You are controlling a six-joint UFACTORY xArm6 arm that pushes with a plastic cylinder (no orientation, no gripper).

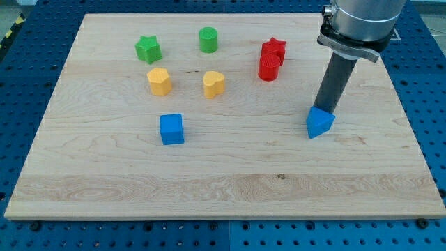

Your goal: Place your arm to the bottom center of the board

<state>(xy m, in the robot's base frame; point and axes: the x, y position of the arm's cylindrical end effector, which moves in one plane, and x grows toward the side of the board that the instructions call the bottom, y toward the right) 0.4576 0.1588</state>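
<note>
My tip [324, 110] rests at the view's right of the wooden board [223, 181], touching the top edge of a blue wedge-shaped block [320, 123]. A blue cube [171, 129] lies left of centre. Two yellow blocks [159, 81] [214, 84] sit above it. A green star [148, 49] and a green cylinder [208, 40] lie near the top. A red star [274, 49] and a red cylinder [269, 67] touch each other left of the rod.
The board lies on a blue perforated table [425, 84]. The arm's grey body [359, 21] comes in from the view's top right.
</note>
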